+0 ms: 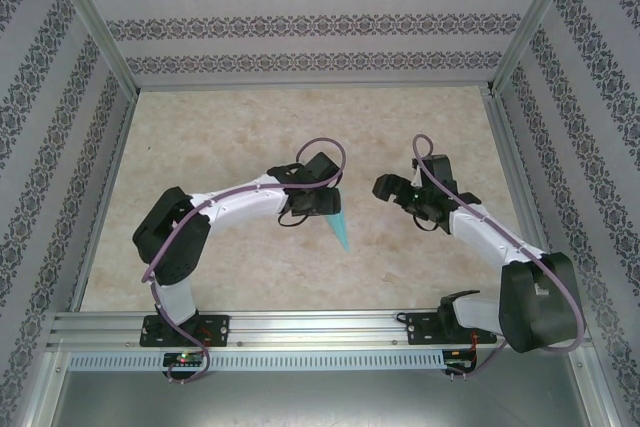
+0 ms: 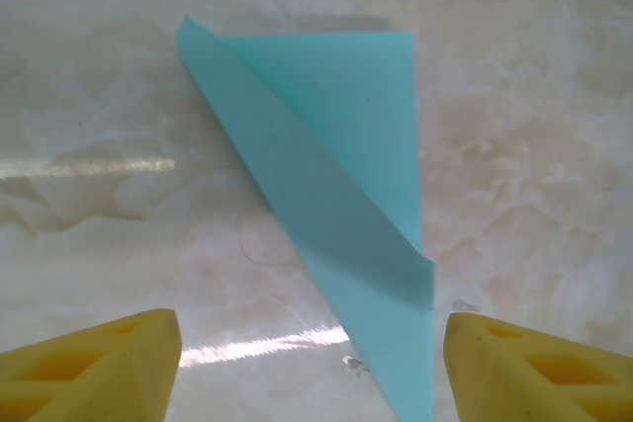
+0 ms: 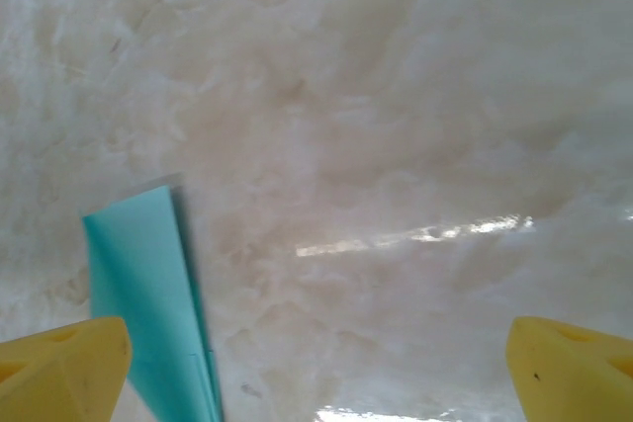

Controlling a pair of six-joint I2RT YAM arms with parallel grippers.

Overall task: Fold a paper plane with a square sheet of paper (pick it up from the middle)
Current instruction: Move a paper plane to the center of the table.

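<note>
the turquoise paper plane [image 2: 356, 195] lies on the bench [image 2: 544, 96] with its narrow end between the left fingers [image 2: 99, 363], which, like the right fingers [image 3: 59, 368] near it, stand wide apart, so i reckon it's folded and resting free.

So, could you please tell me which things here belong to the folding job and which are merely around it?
Job in hand:
plane, lying on the table
left tool, open
right tool, open

Just surroundings:
table
walls
frame
</note>
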